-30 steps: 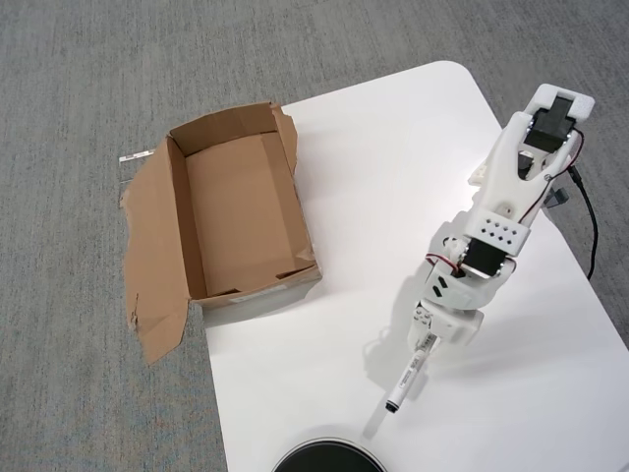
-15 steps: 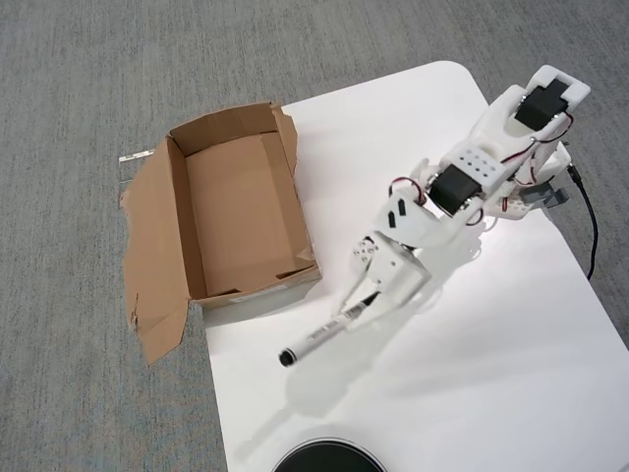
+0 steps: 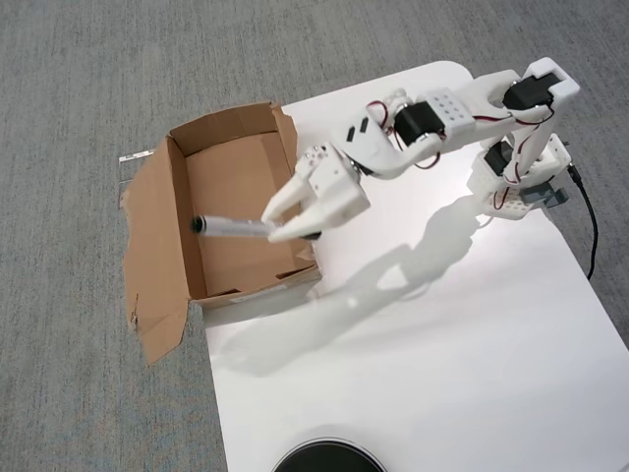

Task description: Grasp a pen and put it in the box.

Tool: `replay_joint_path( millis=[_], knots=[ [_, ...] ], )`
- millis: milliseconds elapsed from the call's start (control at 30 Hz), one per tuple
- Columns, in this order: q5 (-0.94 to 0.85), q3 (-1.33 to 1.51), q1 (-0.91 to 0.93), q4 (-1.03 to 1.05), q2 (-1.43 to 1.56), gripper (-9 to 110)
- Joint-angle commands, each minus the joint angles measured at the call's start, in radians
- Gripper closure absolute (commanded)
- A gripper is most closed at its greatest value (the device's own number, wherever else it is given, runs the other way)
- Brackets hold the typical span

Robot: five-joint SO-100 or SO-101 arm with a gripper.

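Observation:
In the overhead view the white pen (image 3: 231,227) hangs level above the inside of the brown cardboard box (image 3: 157,221), its black end pointing left. My gripper (image 3: 276,222) is shut on the pen's right end, whose dark tip shows past the fingers. The white arm reaches left from its base at the table's right edge, and the gripper body sits over the box's right wall. The box lies open at the left edge of the white table (image 3: 413,374), with a torn flap spread onto the carpet.
A round black object (image 3: 327,458) shows at the table's bottom edge. The arm's base (image 3: 518,182) and a black cable (image 3: 588,221) sit at the right edge. Grey carpet surrounds the table.
The arm has swung left and up, carrying the pen from the table's lower middle to above the box. The pen now lies level, pointing left.

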Motion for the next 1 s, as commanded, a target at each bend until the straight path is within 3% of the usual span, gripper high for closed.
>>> replay_joint_path(
  millis=[0, 400, 967],
  knots=[
    [-0.002, -0.047, 0.081, -0.083, -0.005, 101],
    [0.008, -0.047, 0.176, -0.399, -0.181, 101],
    [0.010, -0.036, 0.277, -0.422, -0.425, 101]
  ],
)
